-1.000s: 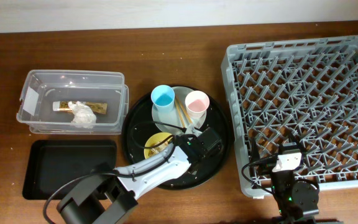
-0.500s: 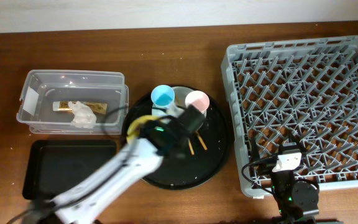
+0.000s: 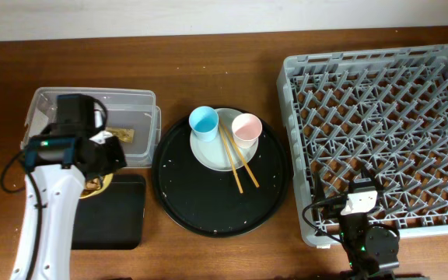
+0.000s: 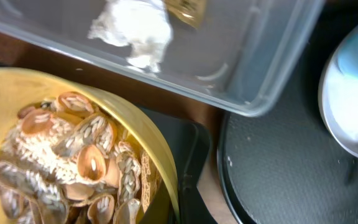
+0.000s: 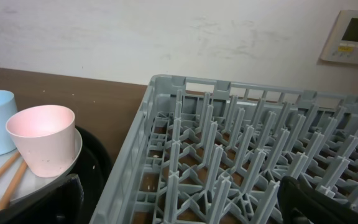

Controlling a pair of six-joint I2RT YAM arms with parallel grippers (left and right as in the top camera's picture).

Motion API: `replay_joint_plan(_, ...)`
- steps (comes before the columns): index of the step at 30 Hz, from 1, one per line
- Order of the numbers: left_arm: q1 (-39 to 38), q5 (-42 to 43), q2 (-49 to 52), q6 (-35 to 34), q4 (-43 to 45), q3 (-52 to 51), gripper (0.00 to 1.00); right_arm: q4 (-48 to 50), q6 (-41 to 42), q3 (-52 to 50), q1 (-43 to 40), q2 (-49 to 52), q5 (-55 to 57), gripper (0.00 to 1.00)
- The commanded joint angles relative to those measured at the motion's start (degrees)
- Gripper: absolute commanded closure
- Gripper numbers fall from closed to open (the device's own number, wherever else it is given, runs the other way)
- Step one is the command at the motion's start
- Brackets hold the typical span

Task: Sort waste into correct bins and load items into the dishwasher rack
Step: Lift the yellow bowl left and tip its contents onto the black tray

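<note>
As the left tool (image 3: 103,155) clamps the small yellow bowl (image 4: 135,121), its arm (image 3: 49,202) reaches over the shallow black rectangular tray (image 3: 115,214) at its far edge.

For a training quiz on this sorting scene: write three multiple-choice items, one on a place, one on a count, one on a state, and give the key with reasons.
1. Where does the crumpled napkin lie?
A. in the clear tub
B. on the white plate
C. in the rack

2. How many cups stand on the round black tray?
A. one
B. two
C. three

3. What is the state of the yellow bowl?
A. empty
B. filled with food scraps
C. upside down

Key: 1 A, the left wrist view shows it behind the tub's clear wall. 2 B, only a blue cup and a pink cup stand there. 3 B, brownish scraps are heaped in it.
</note>
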Motion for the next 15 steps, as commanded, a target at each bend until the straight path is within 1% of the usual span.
replay_joint_plan(1, 4.66, 2.6, -1.18, 1.16, 1.88, 0.63, 1.0, -0.24, -0.15, -0.37, -0.26, -0.39, 0.7, 0.02)
replay_joint_plan(3, 7.89, 5.95, -1.18, 1.18, 3.63, 0.39, 1.0, -0.24, -0.15, -0.37, -0.26, -0.37, 0.7, 0.02)
replay_joint_plan(5, 9.88, 7.32, -1.18, 1.42, 3.76, 0.33, 1.0, -0.24, -0.15, -0.37, -0.26, -0.39, 0.7, 0.02)
replay_joint_plan(7, 11.3, 10.49, -1.18, 1.84, 3.78, -0.15, 1.0, -0.24, -0.15, -0.37, -0.26, -0.37, 0.7, 0.02)
replay_joint_plan(11, 15.26, 17.49, -1.18, 5.22, 5.46, -5.62, 1.0, -0.24, -0.15, -0.37, -0.26, -0.39, 0.7, 0.02)
replay_joint_plan(13, 19.63, 25.88, -1.18, 7.91, 9.31, -10.58, 1.0, -0.24, -0.15, -0.37, -0.26, -0.37, 0.7, 0.02)
replay_joint_plan(14, 22.82, 31.15, -1.18, 10.49, 11.28, -13.42, 1.0, -0.24, -0.15, -0.37, -0.26, -0.39, 0.7, 0.02)
replay_joint_plan(15, 24.41, 32.76, -1.18, 11.76, 12.33, -14.82, 1.0, -0.24, -0.15, -0.37, -0.26, -0.39, 0.7, 0.02)
